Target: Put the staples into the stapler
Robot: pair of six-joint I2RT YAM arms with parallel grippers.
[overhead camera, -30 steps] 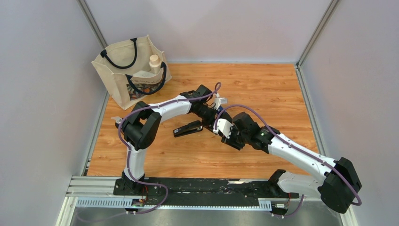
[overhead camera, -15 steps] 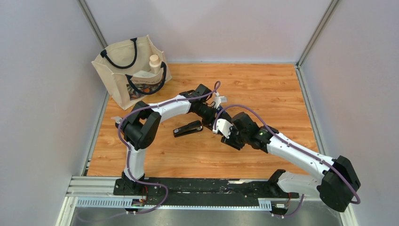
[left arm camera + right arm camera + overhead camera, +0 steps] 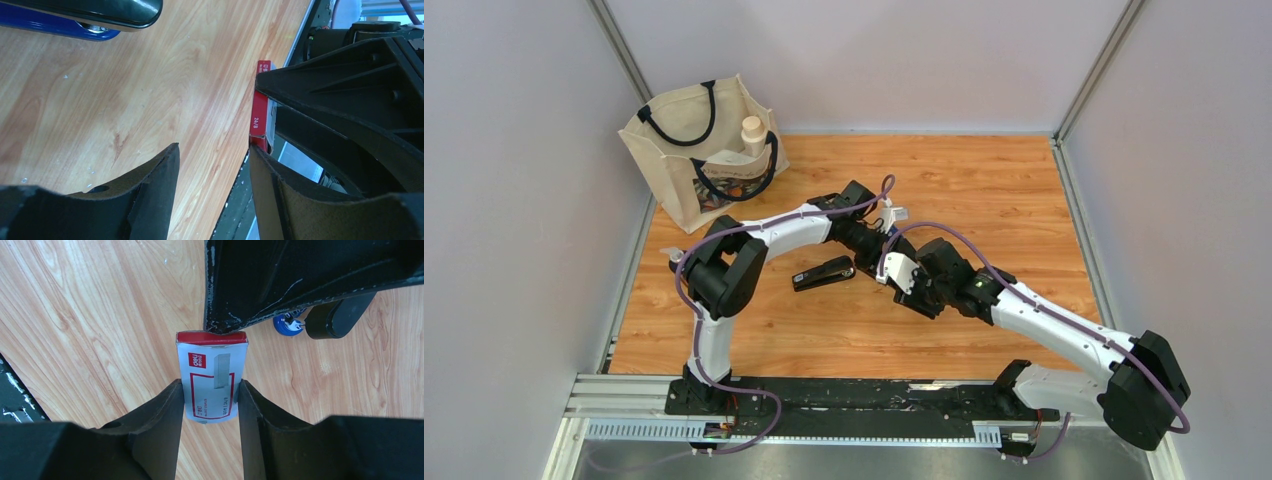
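A: Staples box (image 3: 212, 382) was logged first. What print could be read?

B: A red square logo with white letters, seemingly "deli", was noted at the upper left of the white face, with a grey picture of a staple strip beside it. "24/8" was read on the red end flap in the left wrist view (image 3: 259, 120). The smaller lines were too fine to be made out.

A: And its look?

B: A small flat white carton, red-bordered, red top flap. It was held above the wooden table (image 3: 984, 190), clamped on both long edges by the right gripper (image 3: 209, 412).

A: The left gripper (image 3: 212, 175)?

B: Its jaws were spread apart; one fingertip (image 3: 260, 165) was set against the red end of the box, nothing pinched between them.

A: The blue stapler (image 3: 55, 25)?

B: Recorded on the table just beyond the box, black top strip over a blue base. A black stapler (image 3: 824, 273) lay nearby, and a canvas bag (image 3: 699, 155) stood at the far left corner.
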